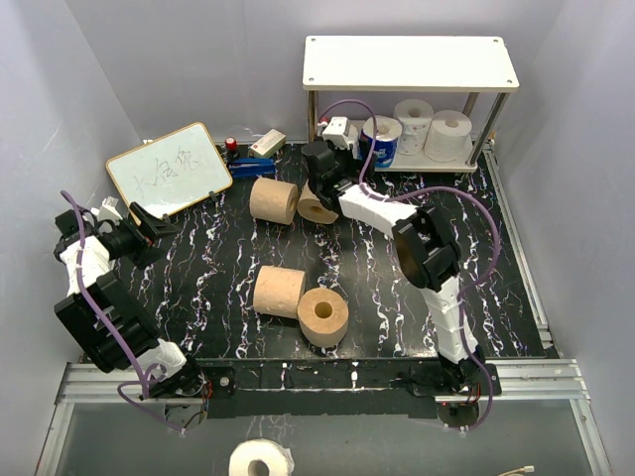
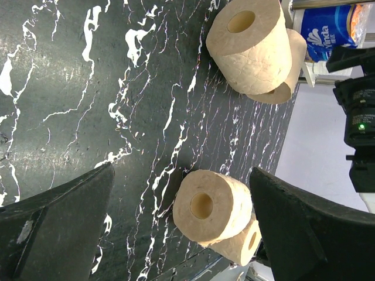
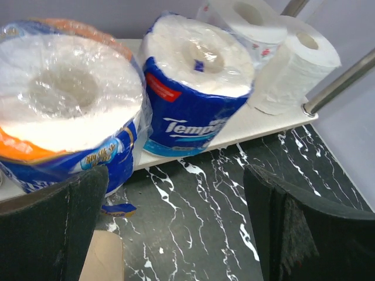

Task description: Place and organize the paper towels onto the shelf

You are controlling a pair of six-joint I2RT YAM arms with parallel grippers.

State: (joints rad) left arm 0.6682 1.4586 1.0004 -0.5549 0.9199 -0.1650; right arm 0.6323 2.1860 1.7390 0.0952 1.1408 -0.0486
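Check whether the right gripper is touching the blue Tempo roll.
Apart. The right wrist view shows dark table between the right gripper and the Tempo roll.

Tabletop (image 1: 218, 258) first: a black marble-look surface with white veins, smooth, and a soft sheen where the light catches it. The tan paper towels (image 2: 212, 206) lying on it are plain matt paper, soft and a touch fuzzy at the edges. Over to the shelf (image 1: 409, 61): the top board is smooth, cream and matt, and the legs (image 3: 338, 83) are bright polished metal. On its lower board sit two wrapped rolls (image 3: 196, 88) in glossy, crinkled plastic film that throws off highlights. Beside them is a white roll (image 3: 296, 67) of soft matt paper, faintly textured. The writing board (image 1: 169, 171) has a glossy white face in a wooden frame. Left jaws: matt black plastic, lightly scuffed.
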